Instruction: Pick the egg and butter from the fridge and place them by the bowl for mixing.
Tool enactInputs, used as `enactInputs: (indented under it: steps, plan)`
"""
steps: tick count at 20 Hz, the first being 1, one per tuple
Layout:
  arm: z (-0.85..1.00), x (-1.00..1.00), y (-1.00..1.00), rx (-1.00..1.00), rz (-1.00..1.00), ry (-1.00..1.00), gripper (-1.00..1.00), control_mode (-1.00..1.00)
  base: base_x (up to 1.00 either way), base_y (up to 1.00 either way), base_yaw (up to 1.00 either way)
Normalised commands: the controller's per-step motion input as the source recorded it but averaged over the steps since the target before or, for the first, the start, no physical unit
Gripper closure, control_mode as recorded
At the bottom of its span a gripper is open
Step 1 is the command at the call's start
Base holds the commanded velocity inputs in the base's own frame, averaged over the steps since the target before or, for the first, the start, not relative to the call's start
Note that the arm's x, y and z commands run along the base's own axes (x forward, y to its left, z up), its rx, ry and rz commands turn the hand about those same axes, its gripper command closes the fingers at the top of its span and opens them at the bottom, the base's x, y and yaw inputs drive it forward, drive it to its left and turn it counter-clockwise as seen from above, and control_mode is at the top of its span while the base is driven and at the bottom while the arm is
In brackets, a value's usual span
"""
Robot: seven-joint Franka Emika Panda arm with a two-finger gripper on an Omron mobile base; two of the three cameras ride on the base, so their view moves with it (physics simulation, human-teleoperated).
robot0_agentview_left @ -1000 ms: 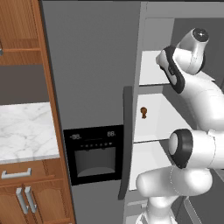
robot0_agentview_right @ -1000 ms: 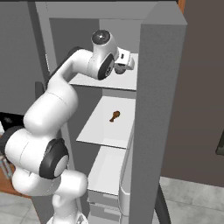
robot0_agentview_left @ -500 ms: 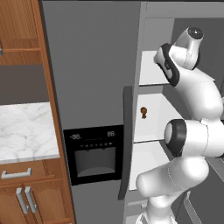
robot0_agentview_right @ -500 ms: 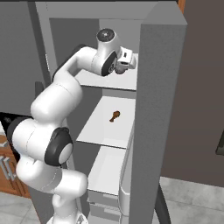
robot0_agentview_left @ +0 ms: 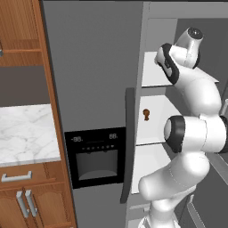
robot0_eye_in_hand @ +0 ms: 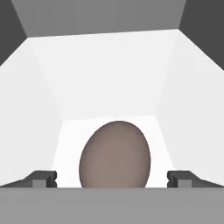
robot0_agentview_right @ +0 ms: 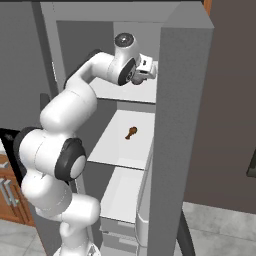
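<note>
On the tall grey fridge's (robot0_agentview_right: 185, 125) smooth white upper shelf (robot0_eye_in_hand: 109, 127), I see my hand (robot0_eye_in_hand: 112, 179) spread apart around the matte grey-brown rounded egg (robot0_eye_in_hand: 115, 155).

The fridge (robot0_agentview_right: 185, 125) stands open, with white shelves inside. On the upper shelf (robot0_eye_in_hand: 109, 78) lies the egg (robot0_eye_in_hand: 115, 154), grey-brown, resting on the white surface near its front. On the middle shelf (robot0_agentview_right: 120, 145) lies a small brown stalked item (robot0_agentview_right: 131, 132), alone

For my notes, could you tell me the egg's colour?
Dull grey-brown, plain; the egg shows best in the hand view.
</note>
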Motion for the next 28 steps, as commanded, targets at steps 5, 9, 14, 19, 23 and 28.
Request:
enactInputs:
  steps: [5, 9, 14, 19, 23, 28]
  plan:
    - [-0.08, 0.19, -0.05, 0.03, 0.00, 0.01, -1.00, -1.00, 0.00, 0.00, 0.00]
    - [-0.08, 0.23, -0.06, 0.02, 0.00, 0.01, -1.00, -1.00, 0.00, 0.00, 0.00]
    - [-0.02, 0.14, -0.02, 0.03, 0.00, 0.00, -1.00, -1.00, 0.00, 0.00, 0.00]
    - [-0.02, 0.03, 0.00, 0.03, 0.00, 0.00, -1.00, -1.00, 0.00, 0.00, 0.00]
    - [-0.06, 0.00, 0.00, 0.03, 0.00, 0.00, -1.00, -1.00, 0.00, 0.00, 0.00]
    - [-0.12, -0.01, 0.00, 0.02, 0.00, 0.00, -1.00, -1.00, 0.00, 0.00, 0.00]
